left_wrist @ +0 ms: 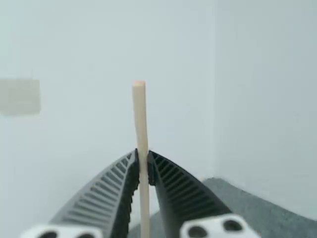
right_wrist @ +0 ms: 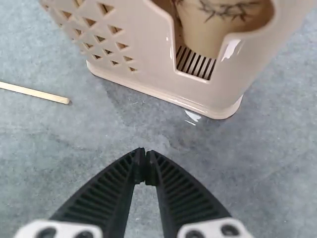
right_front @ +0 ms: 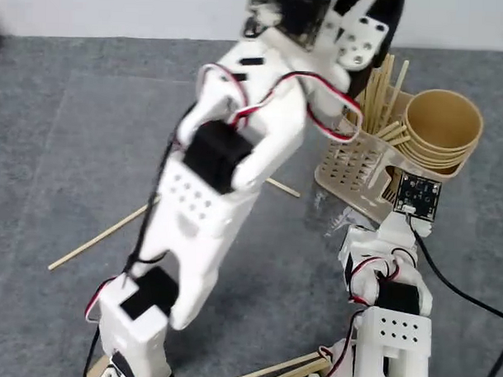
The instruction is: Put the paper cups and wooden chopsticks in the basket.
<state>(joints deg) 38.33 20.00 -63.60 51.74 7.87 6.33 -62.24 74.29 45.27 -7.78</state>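
Note:
My left gripper (left_wrist: 142, 166) is shut on a wooden chopstick (left_wrist: 139, 114) that stands upright between its fingers, with a pale wall behind it. In the high view that arm stretches up over the beige basket (right_front: 351, 171), which holds several chopsticks (right_front: 380, 90) and stacked paper cups (right_front: 442, 129). My right gripper (right_wrist: 145, 166) is shut on nothing, low over the grey carpet just in front of the basket (right_wrist: 148, 64). A paper cup (right_wrist: 218, 20) shows through the basket's cut-out.
Loose chopsticks lie on the carpet: a long one (right_front: 101, 237) to the left, one (right_front: 283, 188) beside the basket, also seen as a chopstick (right_wrist: 34, 92) in the right wrist view, and two (right_front: 278, 371) at the front edge between the arm bases.

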